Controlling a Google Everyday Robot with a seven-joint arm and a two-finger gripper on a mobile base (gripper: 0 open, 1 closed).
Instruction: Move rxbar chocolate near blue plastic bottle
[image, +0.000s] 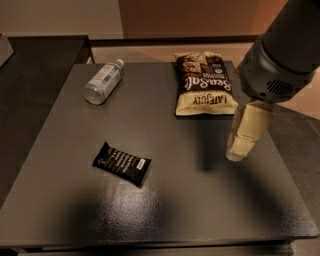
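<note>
Dark grey table (200, 215), grey floor (145, 53), beige wall (60, 17).

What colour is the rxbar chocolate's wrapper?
The rxbar chocolate is black, white-lettered; camera view; gripper hovers at right.

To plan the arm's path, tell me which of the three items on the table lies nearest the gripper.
The brown-and-cream chip bag, just beyond the gripper at the table's right side. The rxbar chocolate and the blue plastic bottle lie farther left.
</note>
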